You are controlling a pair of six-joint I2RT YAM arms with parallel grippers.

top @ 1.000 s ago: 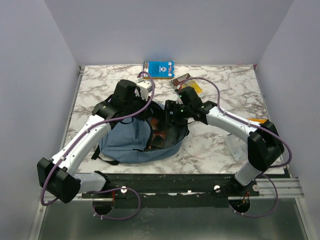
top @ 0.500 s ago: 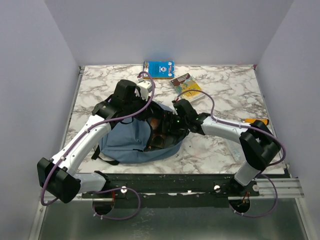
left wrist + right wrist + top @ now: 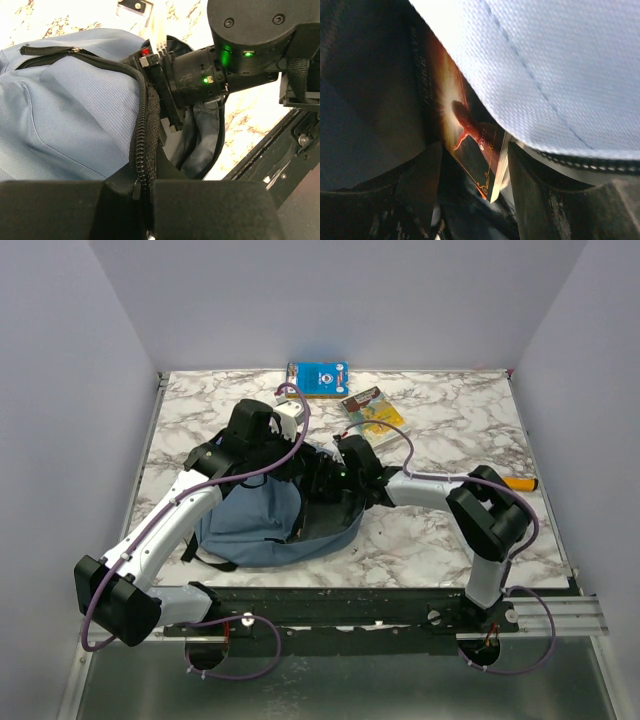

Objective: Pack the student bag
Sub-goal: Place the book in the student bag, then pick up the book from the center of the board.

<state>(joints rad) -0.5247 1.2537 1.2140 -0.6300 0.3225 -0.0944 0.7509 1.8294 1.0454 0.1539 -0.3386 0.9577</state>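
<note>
Bag (image 3: 250, 525): near left of the bench (image 3: 450, 420); soft, floppy, likely light.
My left claw (image 3: 144, 197): clamped on the zip rim (image 3: 142, 130), the best hold.
My right claw (image 3: 472, 200): inside the bag, half open about a book (image 3: 470, 135); whether it grips, I cannot tell.

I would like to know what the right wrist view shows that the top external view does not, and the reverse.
Only the right wrist view: the inside of the student bag, where a dark book with an orange figure on its cover sits between the fingers of the right gripper.
Only the top external view: the left arm and right arm whole, plus a blue book and a yellow book lying on the marble table beyond the bag.
Both: the bag's dusty-blue fabric.
</note>
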